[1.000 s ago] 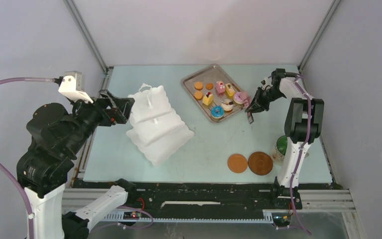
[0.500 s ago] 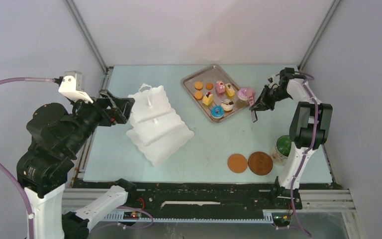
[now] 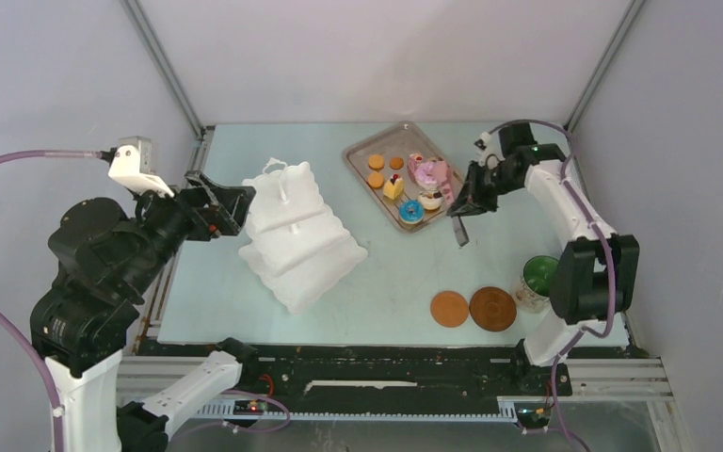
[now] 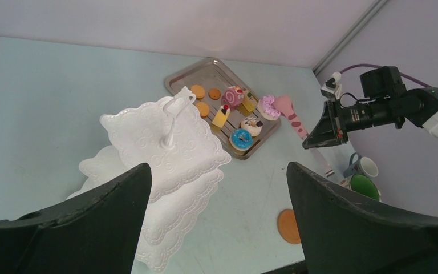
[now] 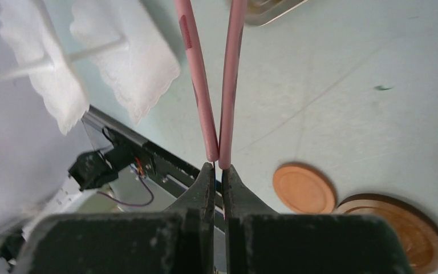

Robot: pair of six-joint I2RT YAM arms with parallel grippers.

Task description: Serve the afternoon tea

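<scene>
While scanning from the left: left gripper [image 3: 231,205] spread wide and empty, parked just short of the white three-tier stand [image 3: 299,235], probably there to steady it once loading starts. Tiers bare so far.

Past the stand from those fingers: silver tray [image 3: 367,146] with orange biscuits [image 3: 377,162], blue doughnut [image 3: 410,211] and the rest.

Further right: right gripper [image 5: 218,171] pressed together around the middle of the pink tongs [image 5: 198,85], so squeezing there closes the far tips. Pink doughnut [image 4: 269,107] right at those tips, looks pinched, can't confirm.

Brown coasters [image 3: 450,309] and green-lined mug [image 3: 537,278] well in front of that wrist, not yet used.

Versus a second ago: swung left from off the tray's right edge to over the tray, doughnut along for the ride. Left side unchanged.
</scene>
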